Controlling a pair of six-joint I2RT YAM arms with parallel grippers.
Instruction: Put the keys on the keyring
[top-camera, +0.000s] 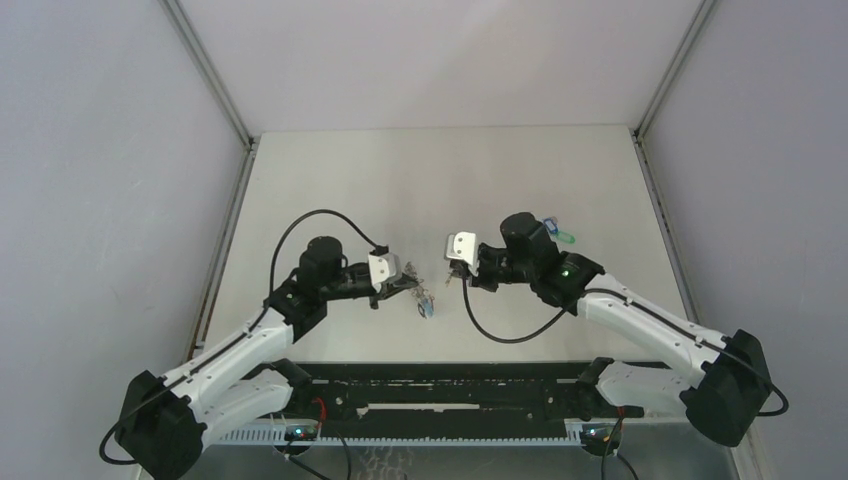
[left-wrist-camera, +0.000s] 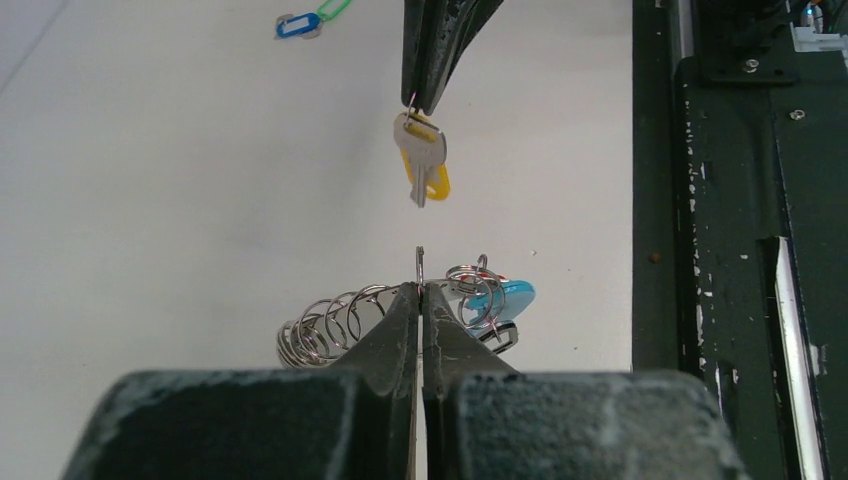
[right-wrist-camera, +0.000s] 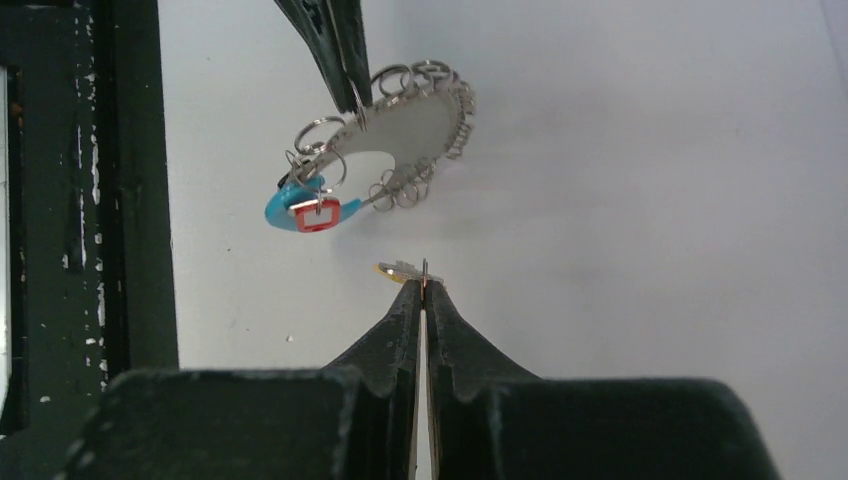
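Silvery and flat, the keyring (right-wrist-camera: 405, 125) hangs in the air in the upper middle of the right wrist view. It is a crescent-shaped metal plate edged with many small wire rings. The left gripper (left-wrist-camera: 421, 292) clamps its upper edge, jaws pressed together on it. At the keyring's lower left end sit a curved cyan piece (right-wrist-camera: 278, 208) and a small red tag (right-wrist-camera: 318, 214). In the left wrist view the same bundle shows just above that gripper's tips, the wire rings fanning to the left and the cyan piece to the right.

The right gripper (right-wrist-camera: 424, 290) is pinched narrow on the small ring of a silver key (left-wrist-camera: 420, 150) with a yellow-orange tag (left-wrist-camera: 437, 185) behind it. The key hangs blade-down in the upper middle of the left wrist view, directly above the keyring and apart from it. In the top view the two grippers face each other near the centre, close but not touching, over the white table (top-camera: 400, 180). A blue tag (left-wrist-camera: 297, 25) and a green tag (left-wrist-camera: 335, 8) lie together on the table in the upper left of the left wrist view.
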